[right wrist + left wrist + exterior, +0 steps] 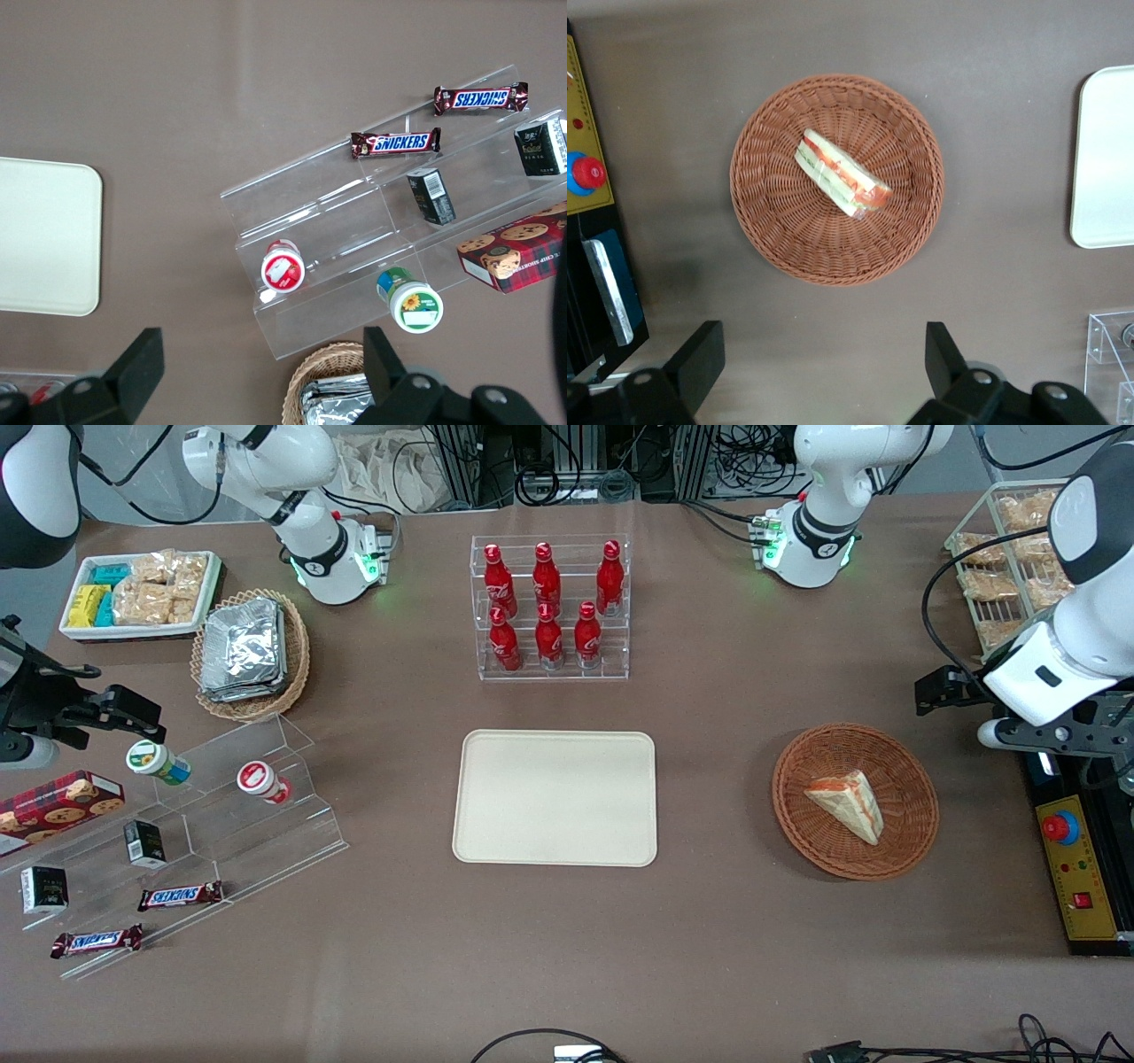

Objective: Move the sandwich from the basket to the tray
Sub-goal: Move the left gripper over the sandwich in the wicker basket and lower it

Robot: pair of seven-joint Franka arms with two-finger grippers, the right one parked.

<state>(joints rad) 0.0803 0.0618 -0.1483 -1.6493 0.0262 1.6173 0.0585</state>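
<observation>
The sandwich (848, 804), a pale triangular wedge with orange-red and green filling, lies in the reddish-brown wicker basket (904, 779) toward the working arm's end of the table. The cream tray (555, 797) lies flat at mid-table, bare. My left gripper (943, 691) hangs above the table beside the basket, a little farther from the front camera than it. It is open and holds nothing. In the left wrist view the sandwich (842, 174) sits in the middle of the basket (771, 221), apart from my gripper (824, 363), whose fingers (700, 359) stand wide. The tray's edge (1107, 159) shows there too.
A clear rack of red bottles (551, 607) stands farther from the front camera than the tray. A yellow control box with a red button (1076, 868) lies beside the basket at the table's end. A wire rack of snack bags (1010, 558) stands above it. An acrylic step shelf (221, 806) is toward the parked arm's end.
</observation>
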